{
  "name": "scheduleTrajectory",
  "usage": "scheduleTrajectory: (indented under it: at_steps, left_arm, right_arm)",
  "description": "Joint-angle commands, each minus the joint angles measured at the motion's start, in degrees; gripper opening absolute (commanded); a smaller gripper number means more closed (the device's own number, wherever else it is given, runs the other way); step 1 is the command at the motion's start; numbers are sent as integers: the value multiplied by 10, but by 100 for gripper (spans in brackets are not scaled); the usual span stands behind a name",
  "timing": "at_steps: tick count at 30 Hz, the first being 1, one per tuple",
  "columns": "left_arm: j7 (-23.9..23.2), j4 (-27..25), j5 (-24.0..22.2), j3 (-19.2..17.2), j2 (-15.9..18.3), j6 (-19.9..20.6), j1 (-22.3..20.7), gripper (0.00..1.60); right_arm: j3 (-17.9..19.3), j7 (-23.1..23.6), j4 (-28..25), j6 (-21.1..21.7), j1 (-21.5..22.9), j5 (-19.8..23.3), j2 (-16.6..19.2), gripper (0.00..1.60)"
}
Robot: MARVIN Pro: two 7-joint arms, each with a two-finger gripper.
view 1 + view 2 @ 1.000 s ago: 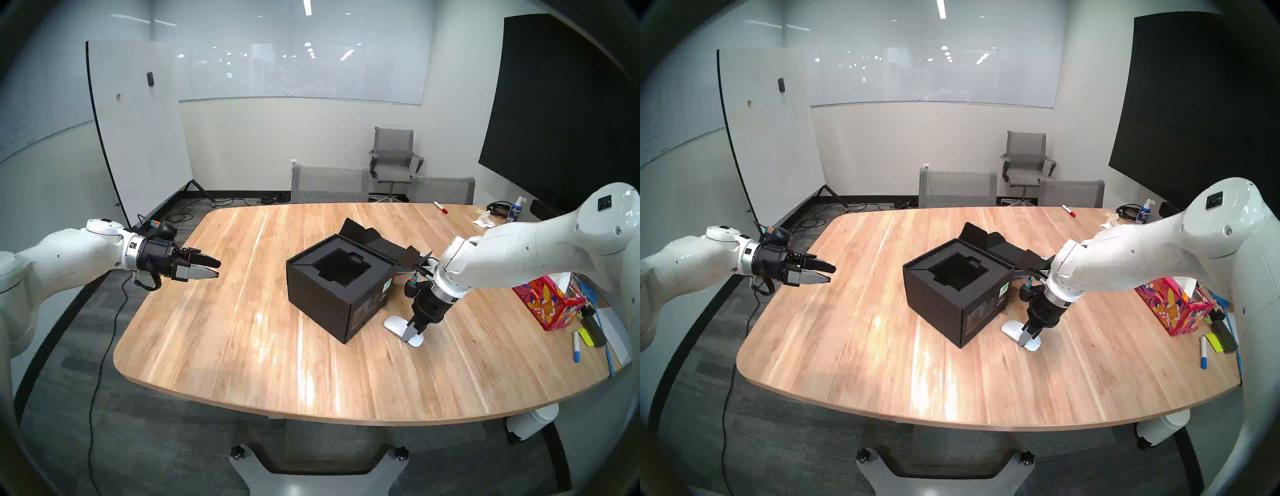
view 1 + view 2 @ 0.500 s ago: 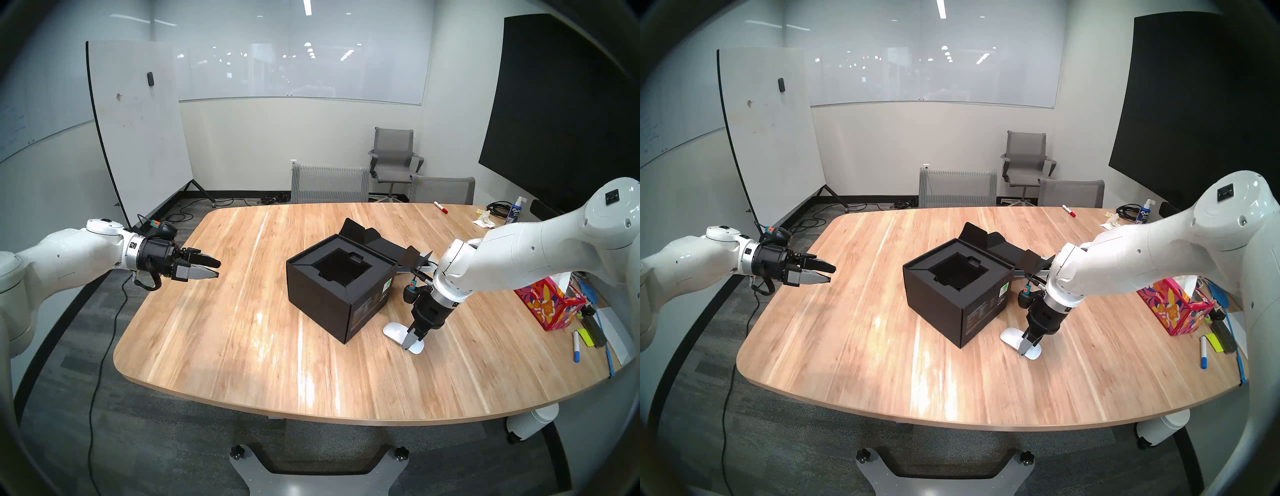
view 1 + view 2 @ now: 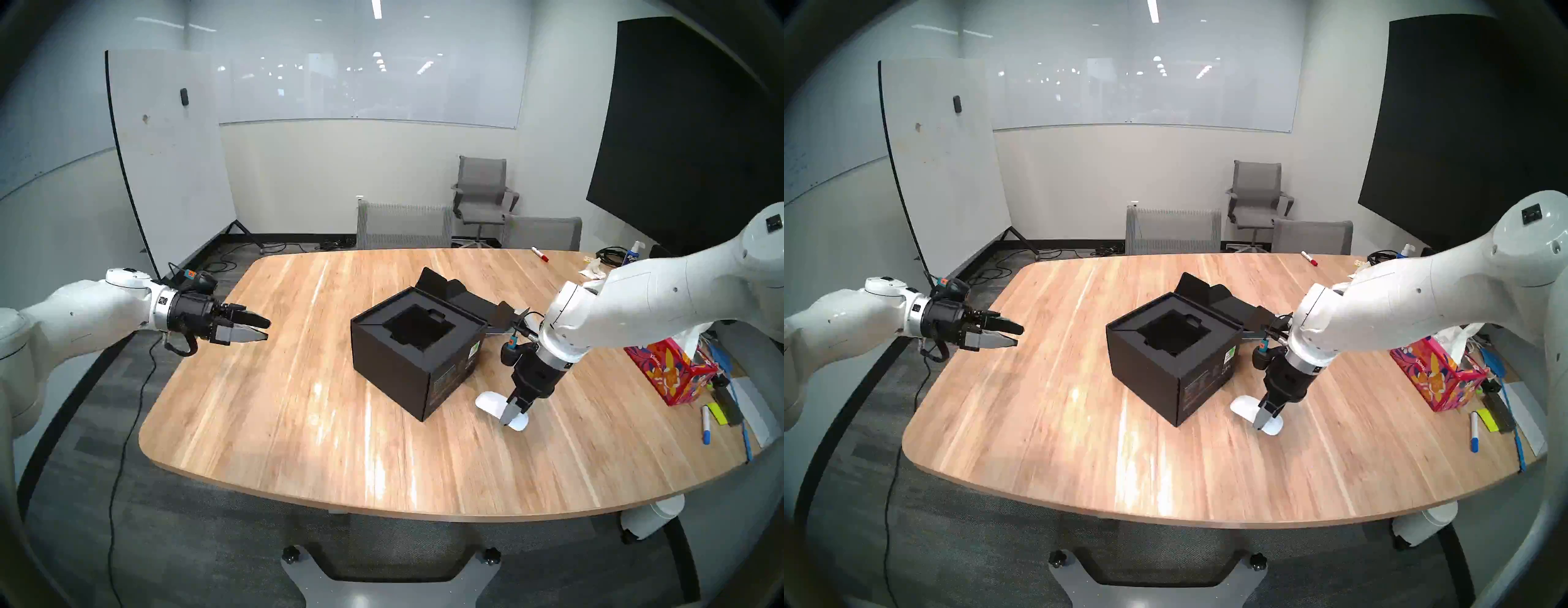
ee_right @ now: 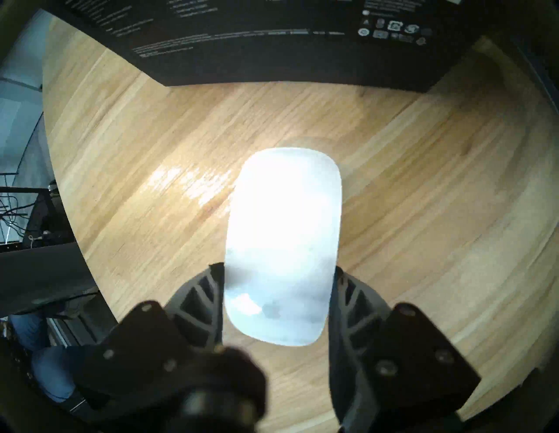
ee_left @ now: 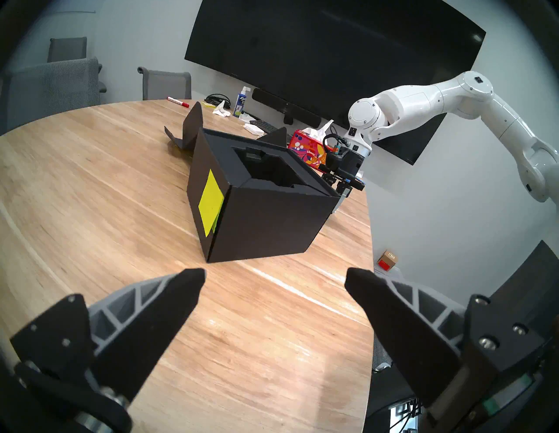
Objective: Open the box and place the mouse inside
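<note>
Your right pincer [image 3: 514,411] pinches the white mouse [image 3: 488,403] by its sides, just right of the black box [image 3: 418,361]. The box sits mid-counter [image 3: 297,403], lid folded back, insert exposed. Your left pincer [image 3: 259,330] hangs spread, well left of the box.

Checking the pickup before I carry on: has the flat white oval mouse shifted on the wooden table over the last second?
Yes. The flat white oval mouse, clamped in the right gripper, has shifted slightly rightward, away from the black cardboard box.
</note>
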Motion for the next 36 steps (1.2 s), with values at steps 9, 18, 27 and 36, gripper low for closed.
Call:
scheduleTrajectory:
  at_steps: [9, 18, 27, 36]
  left_arm:
    - [-3, -1, -4, -6, 1, 1, -10, 160]
    - [-3, -1, -4, -6, 1, 1, -10, 160]
    - [-3, -1, -4, -6, 1, 1, -10, 160]
    - [-3, -1, -4, -5, 1, 1, -10, 160]
  right_arm:
    - [15, 16, -15, 28, 86, -10, 11, 0]
    - [26, 36, -3, 37, 105, -21, 8, 0]
    - [39, 62, 24, 45, 116, -37, -10, 0]
    - [54, 95, 69, 36, 105, -52, -34, 0]
